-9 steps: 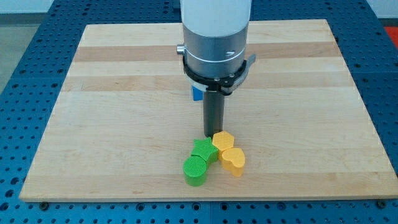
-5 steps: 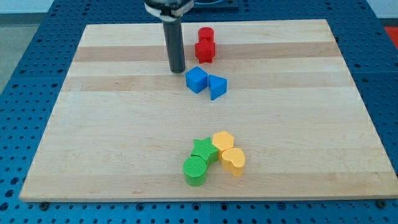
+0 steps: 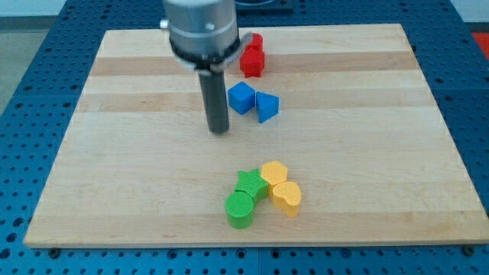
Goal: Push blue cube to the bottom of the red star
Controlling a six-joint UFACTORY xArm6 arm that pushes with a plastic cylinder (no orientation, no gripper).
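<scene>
The blue cube (image 3: 241, 98) lies on the wooden board, just below the red star (image 3: 252, 61) and a little to its left, with a gap between them. A blue triangular block (image 3: 267, 106) touches the cube's right side. A second red block (image 3: 255, 41) sits just above the star, partly hidden by the arm. My tip (image 3: 219, 130) rests on the board to the lower left of the blue cube, a short way from it and not touching it.
A green star (image 3: 250, 184), a green cylinder (image 3: 239, 208), a yellow hexagon (image 3: 273, 173) and a yellow heart (image 3: 287, 197) cluster near the board's bottom edge. The arm's grey body (image 3: 200, 30) hangs over the top left of the red blocks.
My tip moved from near the yellow and green blocks up to the left of the red star, then back down to the lower left of the blue cube. The blue cube has moved.
</scene>
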